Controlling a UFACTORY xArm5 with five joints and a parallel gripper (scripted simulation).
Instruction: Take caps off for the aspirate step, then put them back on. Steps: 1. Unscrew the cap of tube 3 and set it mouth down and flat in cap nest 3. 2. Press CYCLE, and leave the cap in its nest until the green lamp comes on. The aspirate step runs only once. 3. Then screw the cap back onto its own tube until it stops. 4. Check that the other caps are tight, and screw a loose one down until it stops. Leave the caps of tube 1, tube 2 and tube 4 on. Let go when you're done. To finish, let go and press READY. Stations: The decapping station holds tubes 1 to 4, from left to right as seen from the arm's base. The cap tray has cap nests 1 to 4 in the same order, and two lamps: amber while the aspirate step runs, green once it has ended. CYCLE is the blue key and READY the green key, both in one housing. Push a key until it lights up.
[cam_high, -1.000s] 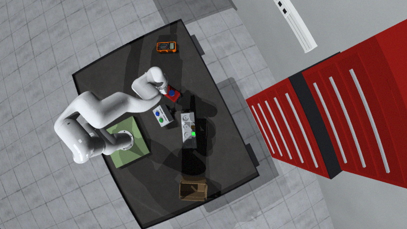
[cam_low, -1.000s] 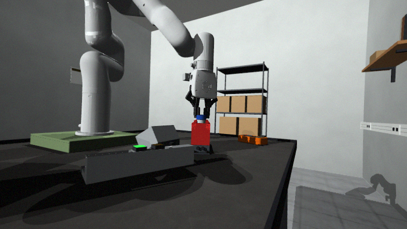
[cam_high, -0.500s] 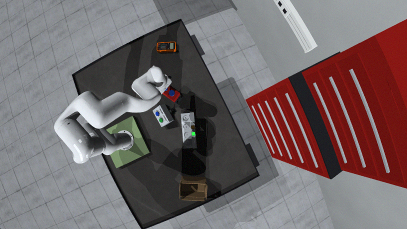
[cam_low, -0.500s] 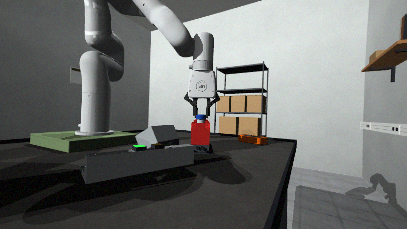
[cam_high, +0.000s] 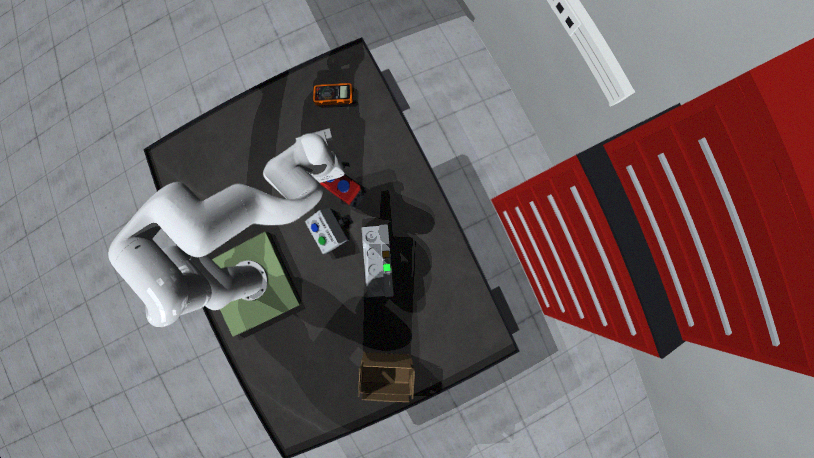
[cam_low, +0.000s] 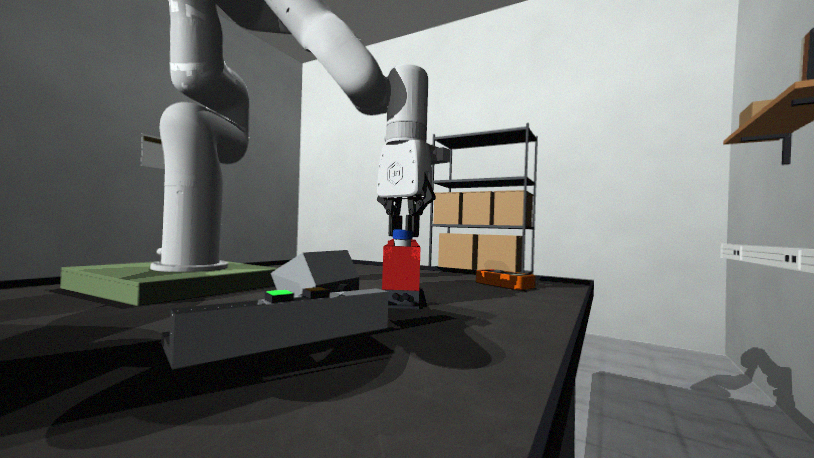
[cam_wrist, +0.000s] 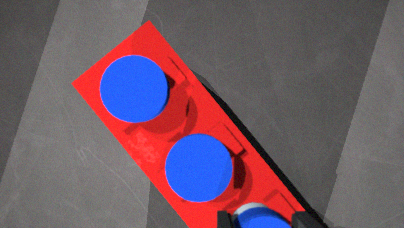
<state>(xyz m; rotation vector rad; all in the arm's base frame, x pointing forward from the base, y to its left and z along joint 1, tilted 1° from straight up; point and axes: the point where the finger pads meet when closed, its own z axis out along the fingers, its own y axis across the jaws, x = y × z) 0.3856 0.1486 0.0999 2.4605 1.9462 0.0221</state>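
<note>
Clamped on a blue cap (cam_wrist: 260, 216) at the bottom edge of the wrist view: gripper (cam_low: 404, 223) hanging straight down over the red decapping station (cam_wrist: 150, 145), centre of the exterior view, fingers either side of the cap, likely so a wrist turn can spin it on its thread. Which tube it belongs to, hard to tell. Two more blue caps (cam_wrist: 134, 88) (cam_wrist: 198, 167) seated on their tubes toward the upper left of the wrist view. Green lamp (cam_high: 387, 266) lit on the cap tray (cam_high: 377, 283), so probably a tightening pass. Key housing (cam_high: 325, 231) between tray and arm base, its keys unlit from above, READY probably not yet pressed
</note>
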